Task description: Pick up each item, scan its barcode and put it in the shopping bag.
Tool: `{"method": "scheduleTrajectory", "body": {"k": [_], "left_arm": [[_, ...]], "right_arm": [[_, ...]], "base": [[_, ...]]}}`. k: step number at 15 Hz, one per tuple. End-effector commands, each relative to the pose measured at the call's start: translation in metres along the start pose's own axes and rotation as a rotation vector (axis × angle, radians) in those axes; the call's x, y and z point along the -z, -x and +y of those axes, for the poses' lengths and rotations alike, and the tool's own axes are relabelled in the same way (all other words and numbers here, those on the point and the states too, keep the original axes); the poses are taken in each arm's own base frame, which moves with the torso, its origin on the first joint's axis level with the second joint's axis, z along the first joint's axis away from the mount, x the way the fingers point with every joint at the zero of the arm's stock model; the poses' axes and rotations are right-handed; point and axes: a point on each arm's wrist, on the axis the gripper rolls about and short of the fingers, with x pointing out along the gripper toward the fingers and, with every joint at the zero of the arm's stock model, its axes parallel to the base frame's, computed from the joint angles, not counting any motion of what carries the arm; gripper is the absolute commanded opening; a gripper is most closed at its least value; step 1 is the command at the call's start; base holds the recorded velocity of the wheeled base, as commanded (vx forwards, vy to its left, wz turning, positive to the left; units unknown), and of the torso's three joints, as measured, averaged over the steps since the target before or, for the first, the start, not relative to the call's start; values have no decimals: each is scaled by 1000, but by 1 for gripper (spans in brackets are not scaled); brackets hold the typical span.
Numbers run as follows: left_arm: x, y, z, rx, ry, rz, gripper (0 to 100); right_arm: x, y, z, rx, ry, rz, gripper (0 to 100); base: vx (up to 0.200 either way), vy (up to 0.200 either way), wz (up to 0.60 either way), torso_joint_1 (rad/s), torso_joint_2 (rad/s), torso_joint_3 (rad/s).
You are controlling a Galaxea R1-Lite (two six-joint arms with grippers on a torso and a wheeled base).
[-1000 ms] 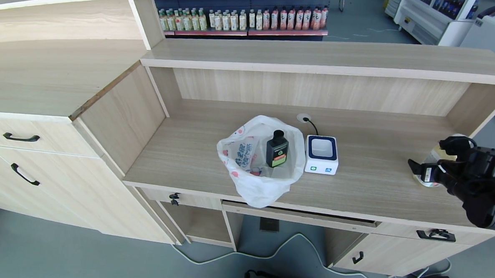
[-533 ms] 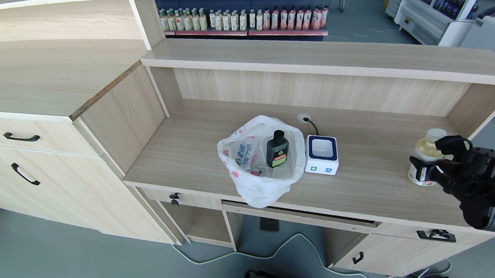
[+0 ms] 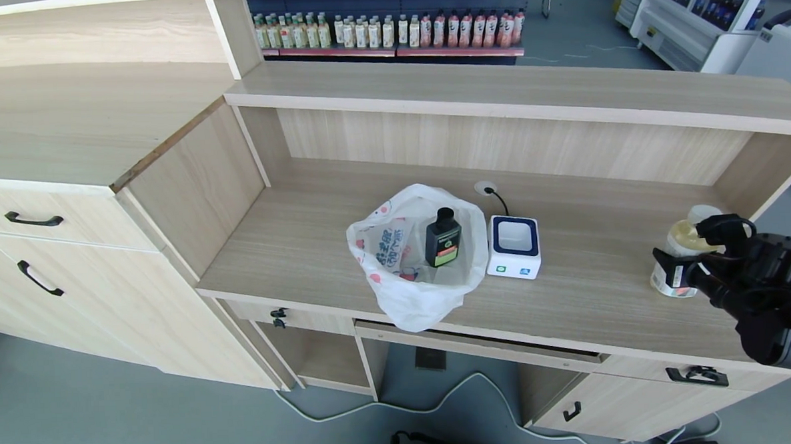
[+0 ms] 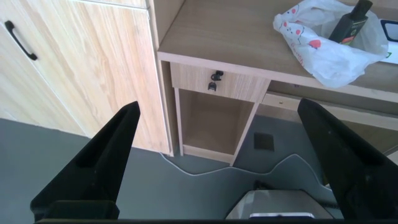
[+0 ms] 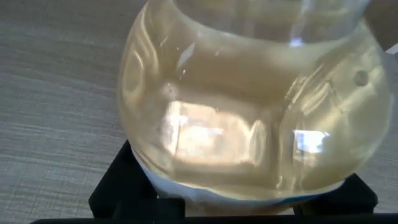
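Bag (image 3: pixel 412 295): one dark bottle (image 3: pixel 443 236); tool (image 3: pixel 691 256): one pale bottle (image 3: pixel 678 242).

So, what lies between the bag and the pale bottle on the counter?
The scanner, close beside the bag; from it to the bottle the counter is bare. The head view shows this.

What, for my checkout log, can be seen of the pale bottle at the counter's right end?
The bottle is clear and plastic-looking, with a rounded body full of pale yellow liquid, a white cap and a white label band near its base. It is roughly upright near the right end of the wooden counter. The right end effector grips it from both sides. Whether its base rests on the counter is unclear.
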Motion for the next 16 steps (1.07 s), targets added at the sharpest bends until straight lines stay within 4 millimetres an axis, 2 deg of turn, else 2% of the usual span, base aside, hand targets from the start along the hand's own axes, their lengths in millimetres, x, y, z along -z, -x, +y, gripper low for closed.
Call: {"method": "scheduleTrajectory", "body": {"k": [1,4,6,7,8,9,10,12,16], "left_arm": [[0,0,0,0,0,-1,100],[0,0,0,0,0,-1,100],[0,0,0,0,0,-1,100],[0,0,0,0,0,-1,100],[0,0,0,0,0,-1,100],[0,0,0,0,0,-1,100],[0,0,0,0,0,-1,100],[0,0,0,0,0,-1,100],[0,0,0,0,0,-1,100]], "right_arm": [[-10,5,-2,5,-1,-19,0],[-32,19,-4,-3,-24,-20,0],[-112,49,-5,-185,-65,-154,0],[-149,75,-6,-315,-84,-190,0],[-166,89,-5,-377,-97,-199,0],[-201,130,3,-565,-156,-219,0],[-221,160,14,-716,-229,-229,0],[-240,196,41,-947,-333,-230,0],[-272,246,99,-1338,-336,-309,0]], "base": [[0,0,0,0,0,0],[0,0,0,0,0,0],[0,0,0,0,0,0],[0,0,0,0,0,0],[0,0,0,0,0,0],[0,0,0,0,0,0],[0,0,0,0,0,0],[0,0,0,0,0,0],[0,0,0,0,0,0]]}}
